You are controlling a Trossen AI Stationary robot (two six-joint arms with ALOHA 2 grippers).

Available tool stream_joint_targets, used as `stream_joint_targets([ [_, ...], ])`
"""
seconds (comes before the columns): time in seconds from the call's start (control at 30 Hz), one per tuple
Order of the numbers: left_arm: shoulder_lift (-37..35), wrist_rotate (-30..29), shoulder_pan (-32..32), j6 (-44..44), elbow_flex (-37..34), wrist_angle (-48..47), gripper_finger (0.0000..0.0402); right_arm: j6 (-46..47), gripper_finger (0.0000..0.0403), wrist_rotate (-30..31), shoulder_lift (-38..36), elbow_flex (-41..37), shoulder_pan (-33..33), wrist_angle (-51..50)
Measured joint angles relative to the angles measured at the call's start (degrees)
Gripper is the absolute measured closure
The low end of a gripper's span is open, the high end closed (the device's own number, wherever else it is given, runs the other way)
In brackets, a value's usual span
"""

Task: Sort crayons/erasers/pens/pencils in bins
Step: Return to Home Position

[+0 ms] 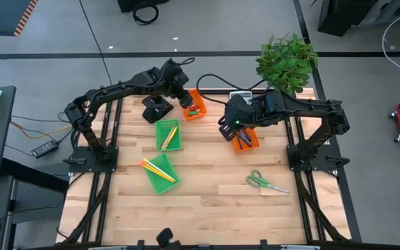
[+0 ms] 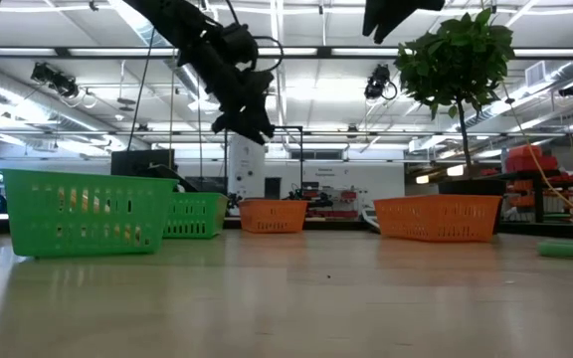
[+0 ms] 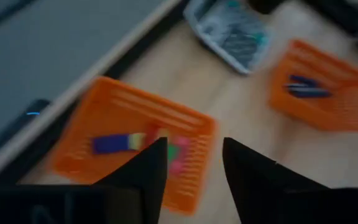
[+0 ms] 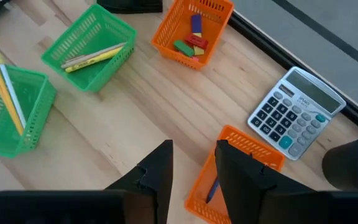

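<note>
On the wooden worktop (image 1: 207, 201), erasers (image 4: 190, 42) lie in the orange bin (image 4: 164, 38) at upper centre of the overhead view, below the left end effector (image 3: 194, 143), while the right end effector (image 4: 194, 144), right of centre, is likewise narrowly parted and empty.

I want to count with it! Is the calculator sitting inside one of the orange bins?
No, the calculator lies on the bare table beside an orange bin, not in it.

One camera looks straight down, another level across the table (image 2: 267, 298); both wrist cameras see the far orange bin (image 4: 182, 59).
</note>
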Motion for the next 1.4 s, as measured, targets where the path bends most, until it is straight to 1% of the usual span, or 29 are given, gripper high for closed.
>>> stream_joint_targets([
  [0.1, -1.04, 6.89, -0.55, -1.85, -0.02, 0.43, 0.0263, -1.17, 0.0276, 0.02, -0.90, -0.02, -0.02, -1.16],
  [0.17, -1.90, 9.17, -1.89, -3.12, -0.02, 0.30, 0.0288, -1.95, 0.0279, 0.03, -1.66, -0.50, -0.55, -1.78],
  [0.23, -3.40, 10.15, -3.50, -3.21, -0.07, -0.92, 0.0318, -3.44, 0.0287, -1.15, -2.65, -1.68, -1.54, -1.28],
  [0.33, -6.18, 10.19, -6.03, -3.12, -0.02, -1.99, 0.0372, -7.17, 0.0299, -5.86, -4.61, -4.64, -4.27, 1.28],
  [0.37, -7.27, 9.77, -6.96, -3.01, -0.02, -2.44, 0.0386, -8.49, 0.0303, -7.84, -5.40, -6.06, -5.31, 2.69],
  [0.4, -8.36, 9.11, -7.65, -3.00, -0.02, -2.42, 0.0392, -9.83, 0.0307, -9.68, -6.27, -7.75, -6.50, 4.49],
  [0.47, -10.29, 6.77, -8.58, -2.94, -0.02, -2.95, 0.0390, -11.78, 0.0312, -14.32, -8.44, -12.16, -8.68, 8.78],
  [0.53, -12.14, 6.42, -8.79, -1.83, -0.18, -3.49, 0.0390, -12.79, 0.0317, -17.88, -11.27, -17.45, -10.88, 13.69],
  [0.6, -14.25, 6.43, -8.79, -1.32, -1.78, -2.58, 0.0394, -13.06, 0.0323, -19.95, -14.51, -22.98, -12.68, 18.84],
  [0.7, -18.57, 6.74, -8.24, -2.39, -7.61, -1.67, 0.0394, -12.35, 0.0333, -23.52, -20.20, -31.38, -15.97, 26.87],
  [0.77, -22.56, 6.77, -7.75, -4.59, -13.16, 0.29, 0.0393, -10.61, 0.0339, -26.88, -24.18, -36.81, -18.18, 33.03],
  [0.87, -29.32, 7.22, -7.38, -8.73, -20.55, 6.34, 0.0396, -7.64, 0.0346, -30.83, -29.49, -43.80, -20.76, 41.13],
  [0.93, -33.39, 7.40, -7.35, -13.21, -24.33, 9.24, 0.0396, -6.15, 0.0349, -32.29, -32.10, -47.29, -21.91, 43.30],
  [1.07, -39.55, 6.60, -7.39, -19.20, -30.83, 10.12, 0.0394, -6.07, 0.0350, -34.72, -35.10, -52.79, -24.24, 44.07],
  [1.23, -46.77, 5.75, -8.37, -26.38, -36.99, 12.32, 0.0395, -4.83, 0.0350, -43.66, -37.77, -59.71, -28.24, 51.87],
  [1.27, -48.09, 5.01, -8.92, -27.50, -37.79, 12.22, 0.0394, -4.62, 0.0350, -44.58, -38.29, -60.49, -28.92, 52.72],
  [1.4, -53.59, 1.96, -10.60, -30.41, -41.83, 12.20, 0.0396, -4.90, 0.0350, -45.42, -41.04, -62.41, -31.42, 52.89],
])
